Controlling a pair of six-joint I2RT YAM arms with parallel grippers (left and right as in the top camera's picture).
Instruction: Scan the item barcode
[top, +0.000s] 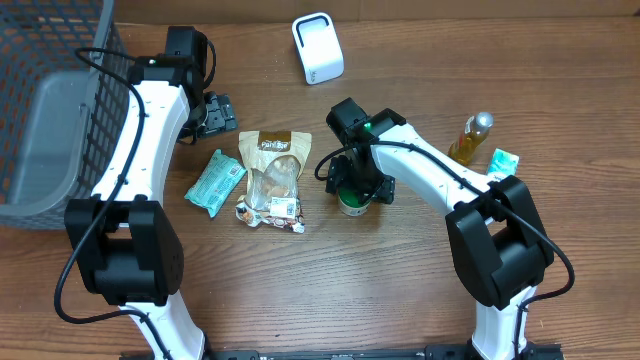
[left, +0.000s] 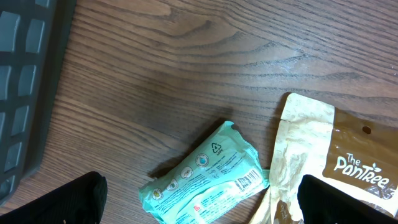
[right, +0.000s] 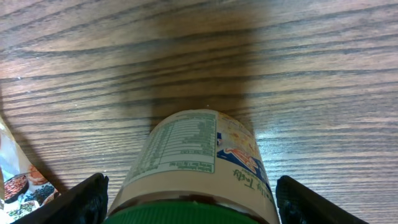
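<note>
The item between my right gripper's jaws is a jar (top: 352, 206) with a green lid and a cream nutrition label, standing upright on the wooden table. In the right wrist view the jar (right: 194, 146) fills the space between the jaws of that gripper (right: 193, 200), whose black fingers (right: 87, 198) stand open at its two sides. The white scanner (top: 317, 47) stands at the table's far edge. My left gripper (top: 215, 112) hovers open and holds nothing; in its wrist view this gripper (left: 199, 194) looks down on a teal packet (left: 205, 180).
A brown snack pouch (top: 272, 175) and the teal packet (top: 215, 182) lie left of the jar. A grey wire basket (top: 50, 110) fills the far left. An oil bottle (top: 472, 138) and a small teal packet (top: 503, 160) sit to the right.
</note>
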